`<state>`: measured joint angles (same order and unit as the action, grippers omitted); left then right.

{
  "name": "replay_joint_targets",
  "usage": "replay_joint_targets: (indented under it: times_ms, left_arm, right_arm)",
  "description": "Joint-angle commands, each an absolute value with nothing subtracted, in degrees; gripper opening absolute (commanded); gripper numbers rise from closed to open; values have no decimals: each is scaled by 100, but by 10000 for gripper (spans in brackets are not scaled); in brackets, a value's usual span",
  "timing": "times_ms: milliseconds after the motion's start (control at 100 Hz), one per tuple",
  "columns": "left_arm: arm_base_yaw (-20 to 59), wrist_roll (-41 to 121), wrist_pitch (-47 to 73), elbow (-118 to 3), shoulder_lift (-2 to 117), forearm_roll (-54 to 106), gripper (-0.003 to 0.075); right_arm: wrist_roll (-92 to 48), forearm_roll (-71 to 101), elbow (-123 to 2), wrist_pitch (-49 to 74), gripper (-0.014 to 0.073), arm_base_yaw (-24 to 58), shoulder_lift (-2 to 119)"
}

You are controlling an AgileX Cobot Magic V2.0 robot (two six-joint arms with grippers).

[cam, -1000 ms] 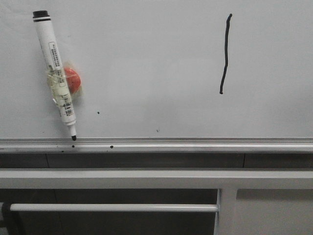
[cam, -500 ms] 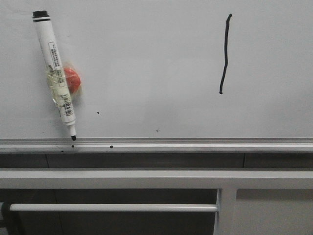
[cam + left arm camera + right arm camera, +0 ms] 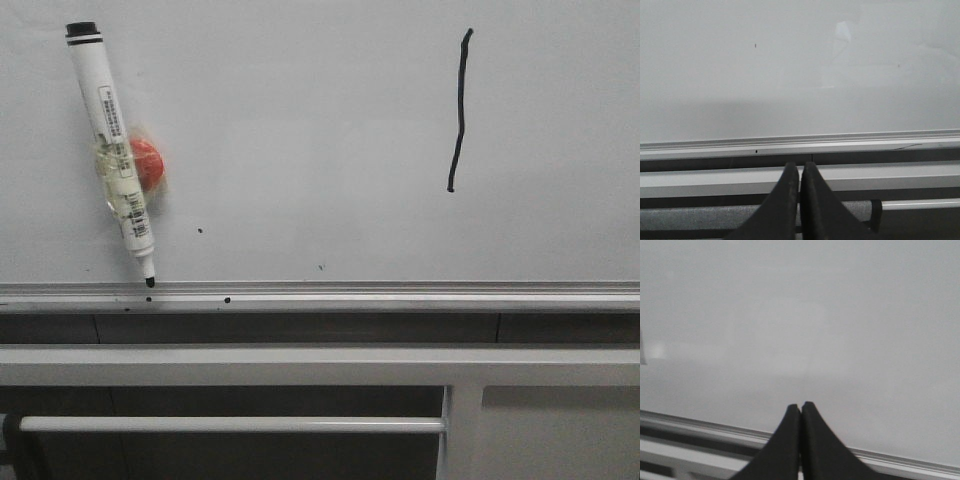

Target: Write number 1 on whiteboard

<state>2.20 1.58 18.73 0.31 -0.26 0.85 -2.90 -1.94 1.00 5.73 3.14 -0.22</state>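
Landmark = whiteboard [image 3: 300,140], glossy pale grey, silver rail [image 3: 320,296] along its lower edge.

- Number 1 [image 3: 459,108]: thin black stroke, near vertical, slightly wavy, on the board's upper right area, well above the rail. Nothing touching it.
- Marker pen [image 3: 110,150]: white barrel, black cap end up, uncapped tip down, tilted, on the board's left side. Tip sits just at the rail's top edge. Pen lies across a red round magnet [image 3: 146,165], with what looks like clear tape around both; can't confirm how it's fixed.
- Small black specks on the board's lower area and one on the rail, near the pen tip.
- Below the rail: white metal frame [image 3: 320,365] with a horizontal bar [image 3: 230,424].

Claws:
- Left gripper [image 3: 799,170]: clenched, fingers [image 3: 785,200] pressed together, nothing between them. Sits in front of the frame, below the board's rail, apart from the board.
- Right gripper [image 3: 800,408]: clenched, empty, pointed at blank board surface just above the rail. Contact with the board: can't tell.

Neither arm shows in the front view.
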Motion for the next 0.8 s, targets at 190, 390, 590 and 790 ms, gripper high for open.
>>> replay_joint_targets:
  times_ms: [190,390,590,790]
  left_arm:
    - [266,141,1463,64,-156,91,-20]
    - [266,141,1463,64,-156,91,-20]
    - [266,141,1463,64,-156,91,-20]
    - [266,141,1463,64,-156,91,-20]
  right_arm:
    - [-244,-648,231,798,-52,-692,-145]
    - [-244,163,231,1318,-52,-926,-145]
    - [-232,173,231,1842,-52,-952,-145]
    - [-232,335,231,1842,-52,-952,-145]
